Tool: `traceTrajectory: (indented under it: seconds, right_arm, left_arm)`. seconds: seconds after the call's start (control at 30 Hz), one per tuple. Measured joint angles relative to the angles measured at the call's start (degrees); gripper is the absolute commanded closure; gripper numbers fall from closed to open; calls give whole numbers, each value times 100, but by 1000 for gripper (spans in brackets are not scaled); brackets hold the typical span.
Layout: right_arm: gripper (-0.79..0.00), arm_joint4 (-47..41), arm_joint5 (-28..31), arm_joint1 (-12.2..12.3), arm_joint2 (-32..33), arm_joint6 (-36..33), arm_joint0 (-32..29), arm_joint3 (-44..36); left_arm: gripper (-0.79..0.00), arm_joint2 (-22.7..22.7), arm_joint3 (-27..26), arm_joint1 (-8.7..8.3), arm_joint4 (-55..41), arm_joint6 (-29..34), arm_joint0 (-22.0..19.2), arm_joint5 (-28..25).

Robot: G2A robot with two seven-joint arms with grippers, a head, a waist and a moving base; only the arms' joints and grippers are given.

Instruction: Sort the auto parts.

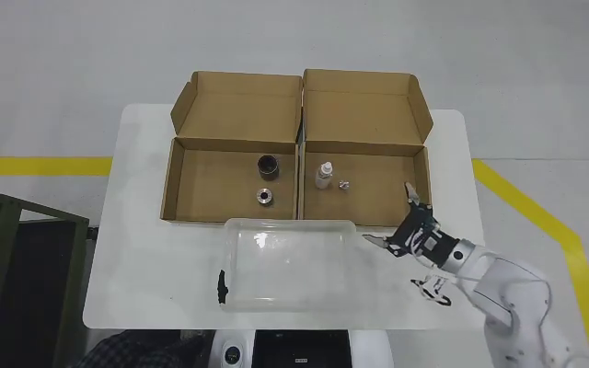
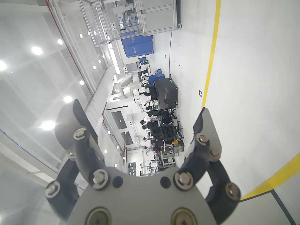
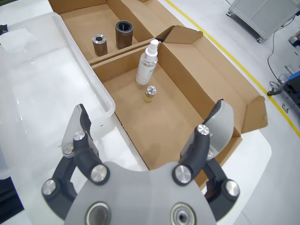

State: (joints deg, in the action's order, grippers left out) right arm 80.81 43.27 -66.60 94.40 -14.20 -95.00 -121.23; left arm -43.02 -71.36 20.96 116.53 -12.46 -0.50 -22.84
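Fingers (image 3: 82,120) of the right gripper (image 3: 150,108) were wide apart and held nothing. It hung over the near edge of the right box (image 3: 182,71), tipped down toward it. Inside that box stood a bottle (image 3: 146,64) and a small part (image 3: 150,93). Swinging low could bump the box wall or knock the bottle over. Left gripper (image 2: 140,108), open and bare too, pointed away from the box.

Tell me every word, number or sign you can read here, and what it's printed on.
No text here is readable.
On the spray bottle: a label with bluish print, too small to read.
On the blue cabinets in the hall: a white mark, too blurred to read.
On the floor plate beside the yellow line: a dark sign, too small to read.
On the cardboard box holding the bottle: no print visible.
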Motion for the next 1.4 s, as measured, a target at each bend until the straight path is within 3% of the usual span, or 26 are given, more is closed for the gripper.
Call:
traceTrajectory:
  seconds: [0.43, 1.4]
  right_arm:
    - [-785, -45, -155, 77, 976, 549, -861, -144]
    - [-785, -42, -176, 84, 1000, 588, -911, -135]
  left_arm:
    - [-785, 0, 0, 0, 0, 0, 0, 0]
    - [-785, 0, 0, 0, 0, 0, 0, 0]
